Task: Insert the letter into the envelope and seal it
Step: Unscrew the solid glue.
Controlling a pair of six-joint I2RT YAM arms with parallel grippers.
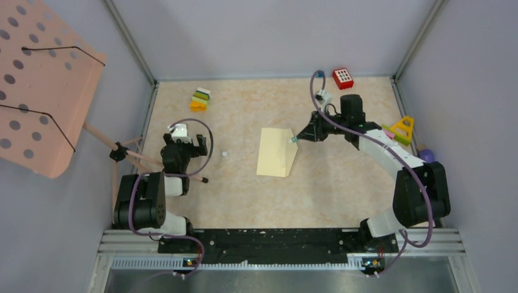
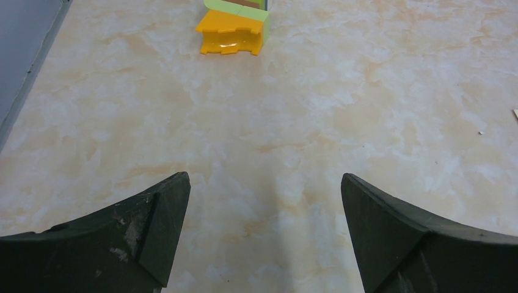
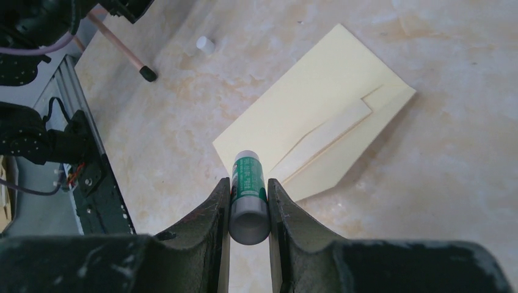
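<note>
The pale yellow envelope (image 1: pixel 276 151) lies flat mid-table. In the right wrist view (image 3: pixel 317 116) a paler strip runs along the edge of its folded flap. I cannot tell a separate letter apart. My right gripper (image 1: pixel 295 139) hovers at the envelope's far right corner. Its fingers are shut (image 3: pixel 248 182) on a green-labelled glue stick (image 3: pixel 247 168), whose tip points left and slightly down at the envelope's right edge. My left gripper (image 1: pixel 185 139) is open and empty (image 2: pixel 264 180) over bare table at the left, well apart from the envelope.
A small white cap (image 1: pixel 224 154) lies left of the envelope. A pink perforated board (image 1: pixel 43 79) on a wooden tripod stands far left, with one black-tipped leg (image 1: pixel 204 180) on the table. A yellow-green block stack (image 1: pixel 200 99), a red block (image 1: pixel 342 77) and a yellow triangle toy (image 1: pixel 403 128) sit at the edges.
</note>
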